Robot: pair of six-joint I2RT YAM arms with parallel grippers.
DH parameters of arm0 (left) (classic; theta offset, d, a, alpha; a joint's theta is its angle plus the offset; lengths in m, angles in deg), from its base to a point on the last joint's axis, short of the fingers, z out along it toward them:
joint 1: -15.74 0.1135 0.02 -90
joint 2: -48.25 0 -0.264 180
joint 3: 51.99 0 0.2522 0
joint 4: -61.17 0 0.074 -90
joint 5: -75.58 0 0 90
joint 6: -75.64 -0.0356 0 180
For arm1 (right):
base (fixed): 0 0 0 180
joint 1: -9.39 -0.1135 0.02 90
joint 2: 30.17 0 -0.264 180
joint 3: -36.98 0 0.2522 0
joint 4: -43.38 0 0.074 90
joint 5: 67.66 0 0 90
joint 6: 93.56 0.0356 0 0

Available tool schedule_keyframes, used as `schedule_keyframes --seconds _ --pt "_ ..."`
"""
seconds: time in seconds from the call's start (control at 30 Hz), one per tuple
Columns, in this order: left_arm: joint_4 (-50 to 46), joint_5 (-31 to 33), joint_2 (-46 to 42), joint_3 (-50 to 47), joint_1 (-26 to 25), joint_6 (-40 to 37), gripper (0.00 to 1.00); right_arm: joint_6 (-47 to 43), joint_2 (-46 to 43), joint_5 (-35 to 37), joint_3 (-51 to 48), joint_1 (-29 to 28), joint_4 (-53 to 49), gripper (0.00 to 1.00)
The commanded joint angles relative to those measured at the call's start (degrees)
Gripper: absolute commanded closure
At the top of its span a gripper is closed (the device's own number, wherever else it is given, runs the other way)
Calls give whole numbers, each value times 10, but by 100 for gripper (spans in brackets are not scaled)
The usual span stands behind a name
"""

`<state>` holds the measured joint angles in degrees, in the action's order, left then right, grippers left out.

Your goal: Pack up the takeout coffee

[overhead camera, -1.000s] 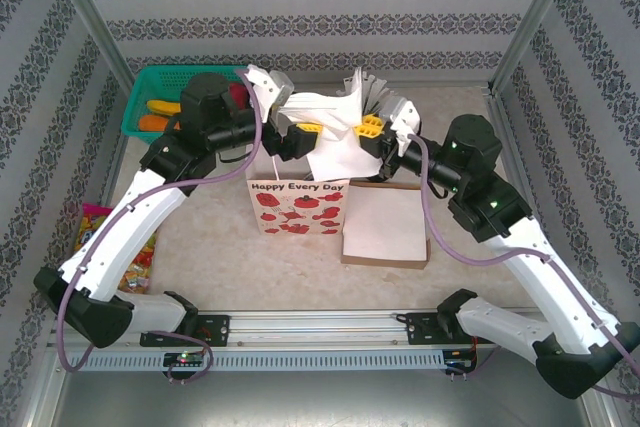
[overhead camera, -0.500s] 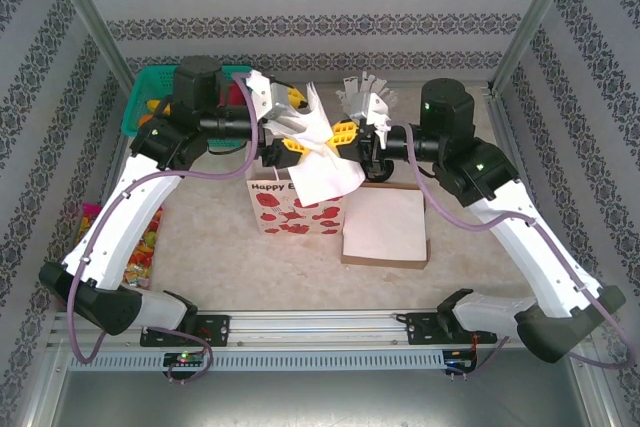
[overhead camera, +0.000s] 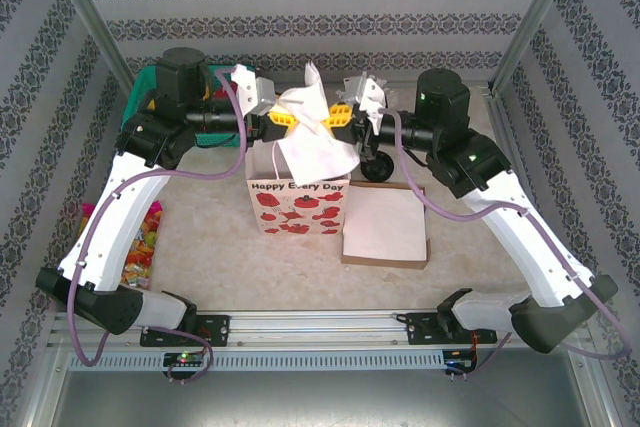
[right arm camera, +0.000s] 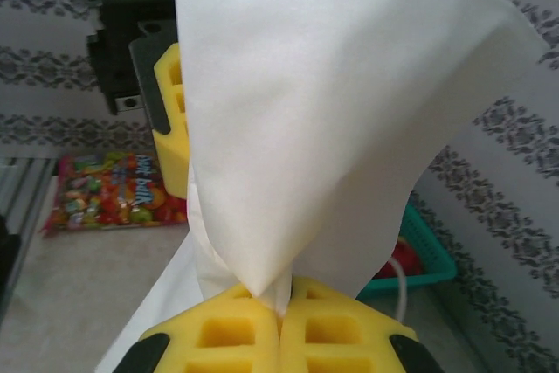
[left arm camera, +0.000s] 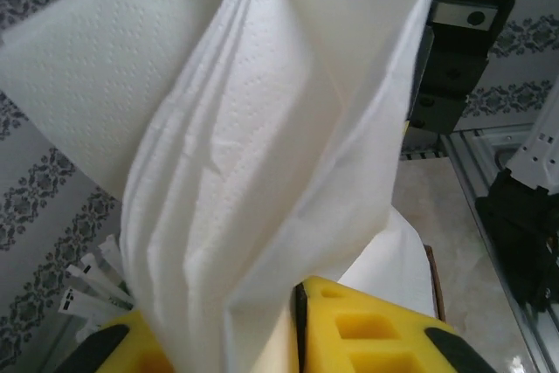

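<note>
The takeout coffee [overhead camera: 378, 168] is hard to make out: a small dark, round-topped shape stands on the desk [overhead camera: 200, 247] at the centre of the top view. It is just right of the paper bag [overhead camera: 298, 207] and at the far edge of a flat box [overhead camera: 385, 227]. It may be the black lid, but it is too small and too shadowed to be sure.

Directly above it and the bag, in the upper middle of the frame, a wad of white paper napkins [overhead camera: 312, 139] hangs between the two arms. The left gripper [overhead camera: 283, 119] holds the wad from the left and the right gripper [overhead camera: 340, 114] from the right, their yellow tips facing each other.

In the left wrist view, the layered napkins [left arm camera: 262, 146] fan upward across most of the frame. Along the bottom edge, the left gripper [left arm camera: 218, 342] has its jaws pressed onto the wad from both sides.

In the right wrist view, the right gripper [right arm camera: 279, 321] has its jaws clenched together at the bottom centre, pinching a corner of the napkins [right arm camera: 332, 128].

The bag stands upright and open (it reads "Happy Every Day" over red prints). A green basket [overhead camera: 140, 97] sits at the upper left of the top view. A bright sweets packet [overhead camera: 140, 247] lies at the left edge of the desk.
</note>
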<state>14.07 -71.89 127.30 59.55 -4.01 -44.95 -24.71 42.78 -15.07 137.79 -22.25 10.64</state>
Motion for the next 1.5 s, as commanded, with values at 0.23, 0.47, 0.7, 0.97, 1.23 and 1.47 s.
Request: schedule_keyframes --seconds 0.23,0.47,0.7,0.97,1.23,1.47 --pt "87 124 32 39 6 44 80 2 41 208 28 -26 118 100" --pt "135 115 39 12 -4 85 68 -21 4 259 -7 -26 101 100" --pt "102 123 90 58 -20 72 69 -24 -23 276 -43 -26 86 100" --pt "49 141 74 30 -19 46 68 14 -30 150 -89 -27 85 100" --pt "41 219 4 -54 -12 46 64 31 -4 71 -105 -30 93 100" --pt "40 256 -38 -105 -2 54 58 76 30 45 -104 -34 120 100"
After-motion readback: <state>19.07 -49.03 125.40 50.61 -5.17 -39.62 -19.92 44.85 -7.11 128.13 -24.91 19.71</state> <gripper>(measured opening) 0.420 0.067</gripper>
